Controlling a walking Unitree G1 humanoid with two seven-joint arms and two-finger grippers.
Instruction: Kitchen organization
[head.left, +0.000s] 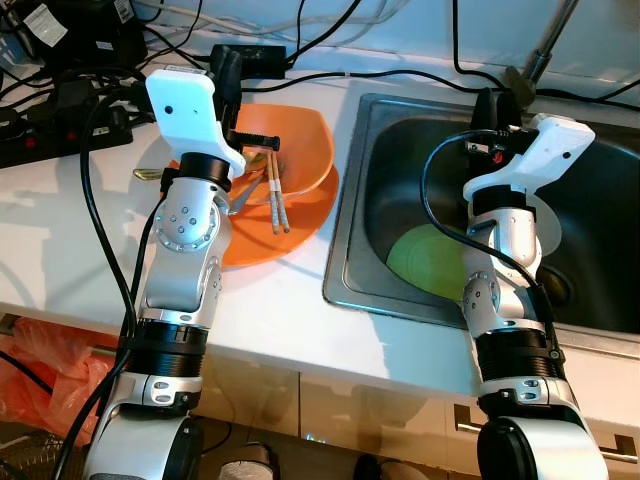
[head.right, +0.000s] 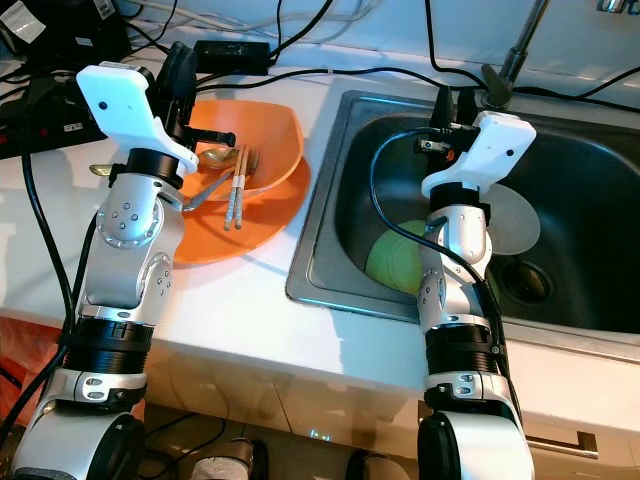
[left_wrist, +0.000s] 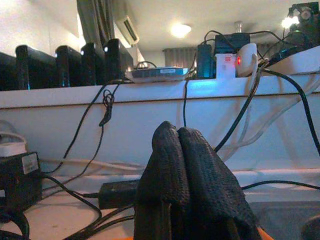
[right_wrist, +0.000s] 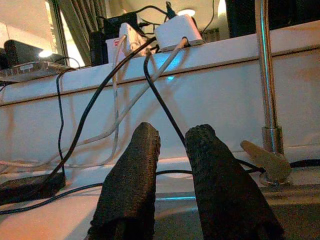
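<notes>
An orange bowl (head.left: 300, 140) sits on an orange plate (head.left: 290, 225) on the white counter, with wooden chopsticks (head.left: 275, 195) and a metal spoon (head.left: 245, 190) lying in it. My left gripper (head.left: 228, 75) hovers over the bowl's back left rim; its fingers (left_wrist: 177, 150) are shut together with nothing between them. To the right, the steel sink (head.left: 400, 130) holds a green plate (head.left: 430, 260) and a pale round plate (head.left: 548, 228). My right gripper (head.left: 497, 105) is raised above the sink's back part, open and empty, its fingers (right_wrist: 135, 170) pointing at the back wall.
A faucet (head.left: 540, 55) rises behind the sink. Black cables, a power strip (head.left: 60, 130) and a black adapter (head.left: 255, 55) clutter the counter's back left. The counter's front edge runs below the plate, with an orange bag (head.left: 40, 370) beneath it.
</notes>
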